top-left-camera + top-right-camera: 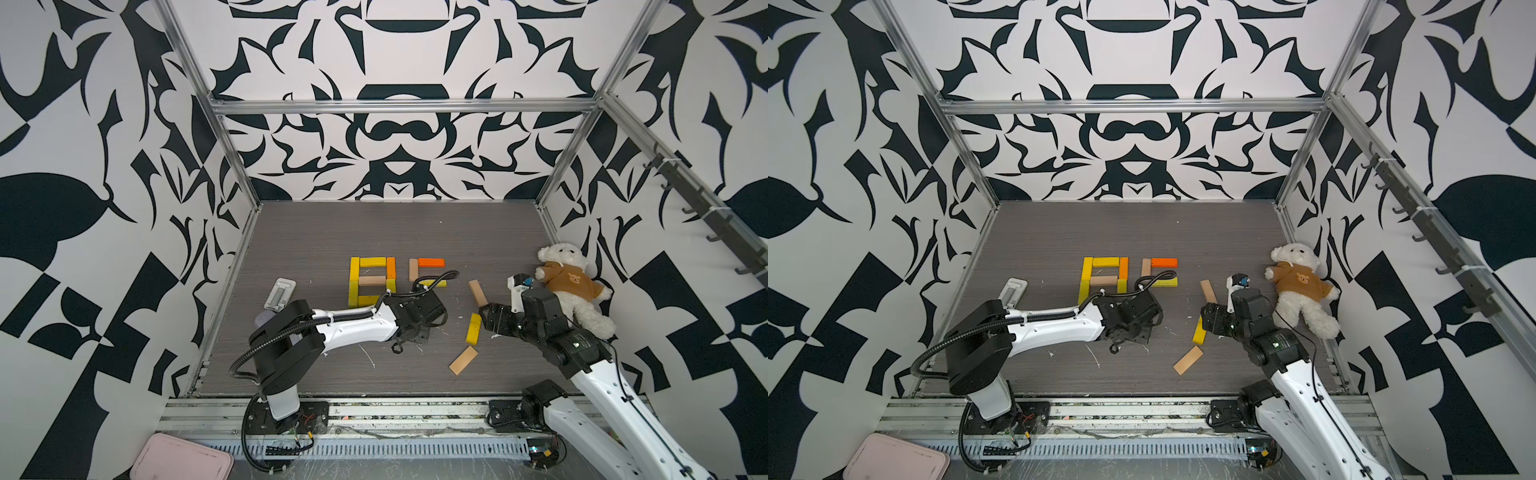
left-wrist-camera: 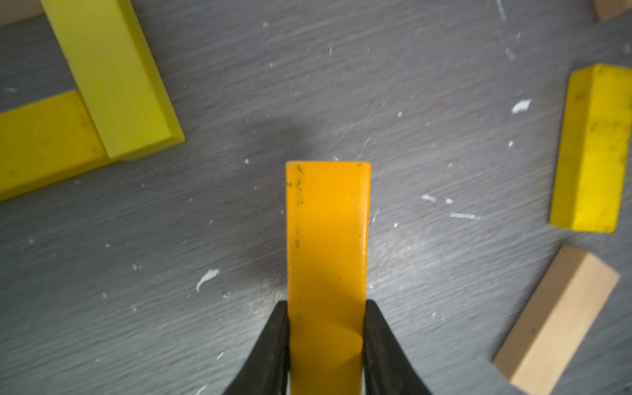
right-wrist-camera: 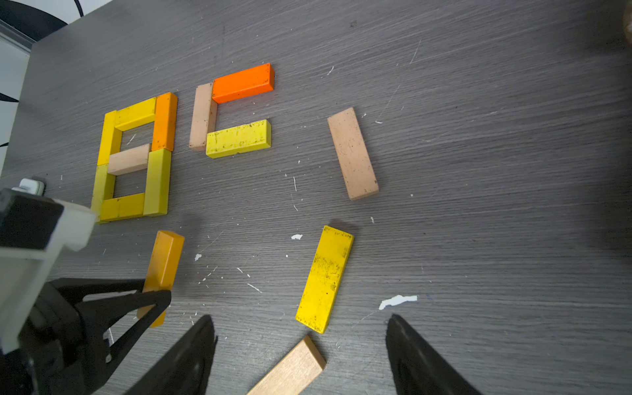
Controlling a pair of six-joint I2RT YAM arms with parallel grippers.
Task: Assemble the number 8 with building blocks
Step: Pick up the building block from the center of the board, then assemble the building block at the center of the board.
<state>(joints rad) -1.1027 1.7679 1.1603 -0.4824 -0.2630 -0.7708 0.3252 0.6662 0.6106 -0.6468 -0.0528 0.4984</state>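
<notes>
- Gripping an amber plank [image 2: 326, 222] by its long edges, the left gripper [image 2: 326, 307] is clamped tight near the block eight [image 3: 160, 181], bare tabletop [image 3: 478, 171] around.
- The right gripper [image 3: 301, 319] gapes empty by a loose yellow plank [image 3: 325, 277], a tan plank [image 3: 294, 369] beside.

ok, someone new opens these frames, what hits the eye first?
The finished figure 8 of yellow, orange and tan wooden planks in the middle of the grey table, with a half-built second figure beside it on the right arm's side. Then the left end effector, shut on an amber-orange wooden plank near the 8's base, and the white teddy bear in a brown shirt at the table's right edge.
</notes>
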